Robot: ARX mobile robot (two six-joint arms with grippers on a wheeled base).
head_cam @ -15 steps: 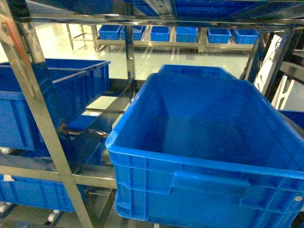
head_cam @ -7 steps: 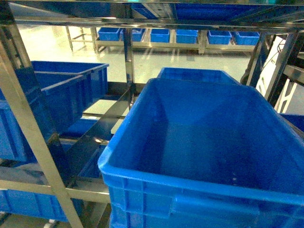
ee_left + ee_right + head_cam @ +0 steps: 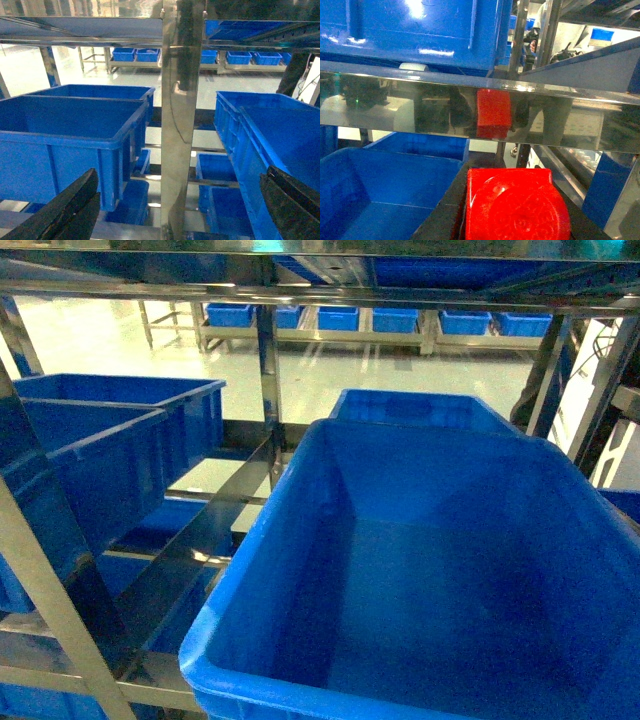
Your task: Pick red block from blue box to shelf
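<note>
Closer now, your head view looms over the big crate. Your right pincer grips the red block facing the shelf rail for placing; left pincer gapes wide.

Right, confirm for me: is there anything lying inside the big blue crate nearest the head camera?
No. The blue crate shows only its bare blue floor and walls, with no object inside what the head view covers.

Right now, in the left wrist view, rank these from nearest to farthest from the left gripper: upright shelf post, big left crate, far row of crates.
From the left gripper:
1. Shelf post, dead centre between the open fingers.
2. Big left crate, on the left, behind the post.
3. Far row of crates, across the floor at the back.
</note>
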